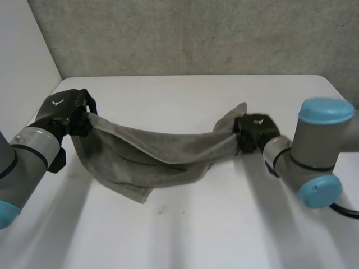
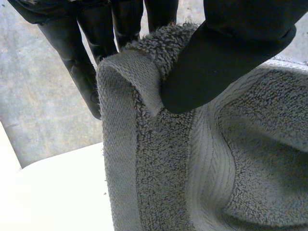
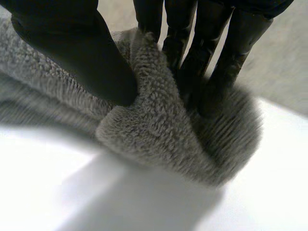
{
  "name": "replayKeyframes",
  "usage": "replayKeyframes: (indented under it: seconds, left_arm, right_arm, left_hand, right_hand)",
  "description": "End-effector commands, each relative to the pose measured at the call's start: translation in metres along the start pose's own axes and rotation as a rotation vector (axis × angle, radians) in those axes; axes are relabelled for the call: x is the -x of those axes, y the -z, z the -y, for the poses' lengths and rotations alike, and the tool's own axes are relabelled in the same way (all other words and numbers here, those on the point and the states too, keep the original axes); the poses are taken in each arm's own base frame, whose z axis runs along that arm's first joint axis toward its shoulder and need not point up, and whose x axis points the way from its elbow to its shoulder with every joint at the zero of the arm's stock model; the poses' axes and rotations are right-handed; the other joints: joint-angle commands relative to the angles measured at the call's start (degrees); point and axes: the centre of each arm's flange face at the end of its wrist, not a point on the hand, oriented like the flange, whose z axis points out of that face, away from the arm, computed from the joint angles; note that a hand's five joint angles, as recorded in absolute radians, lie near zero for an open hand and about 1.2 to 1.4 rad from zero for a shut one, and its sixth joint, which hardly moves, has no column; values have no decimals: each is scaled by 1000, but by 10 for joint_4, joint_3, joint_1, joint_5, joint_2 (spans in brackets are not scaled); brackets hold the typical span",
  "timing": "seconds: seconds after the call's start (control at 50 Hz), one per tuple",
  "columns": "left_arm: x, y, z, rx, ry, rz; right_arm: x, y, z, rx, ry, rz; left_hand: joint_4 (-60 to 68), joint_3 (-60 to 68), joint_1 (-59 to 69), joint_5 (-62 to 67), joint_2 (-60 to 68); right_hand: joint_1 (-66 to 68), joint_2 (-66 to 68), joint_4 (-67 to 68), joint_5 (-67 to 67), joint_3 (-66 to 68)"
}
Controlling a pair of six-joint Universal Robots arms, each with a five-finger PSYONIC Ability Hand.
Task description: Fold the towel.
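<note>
One grey terry-cloth towel (image 2: 159, 183), close under both wrist cameras, hangs as a sagging band over the middle of one white table (image 1: 196, 224), its lower fold drooping to the tabletop. Two black hands hold it, one at each end: the left hand (image 1: 67, 109) pinches a rolled edge between thumb and fingers, and the right hand (image 1: 255, 131) pinches a bunched corner likewise. Two grey arms with light-blue caps, the left arm (image 1: 31, 148) and the right arm (image 1: 314, 145); one grey wall (image 1: 196, 33) behind.
</note>
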Motion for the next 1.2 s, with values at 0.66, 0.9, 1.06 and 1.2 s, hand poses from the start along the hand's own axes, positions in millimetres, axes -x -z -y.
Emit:
replayKeyframes:
  seconds: [0.66,0.9,1.06,1.2]
  left_arm:
    - [-12,11,-8,179,-267,-123]
    - [-3,-77,30,-62,-315,-79]
    - [-2,-88,135,-649,-298,38]
    - [6,-70,122,-557,-235,36]
  right_arm:
    - [-39,83,49,428,525,187]
    - [-67,-3,122,-84,720,-270]
    - [-65,26,235,-690,757,-569]
    - [-40,35,192,-563,774,-308]
  left_hand:
    - [100,103,127,112,103]
    - [100,103,127,112,103]
    - [100,103,127,112,103]
    - [100,103,127,112,103]
  right_hand:
    - [250,129,118,148,124]
    - [250,129,118,148,124]
    - [250,129,118,148,124]
    - [250,129,118,148,124]
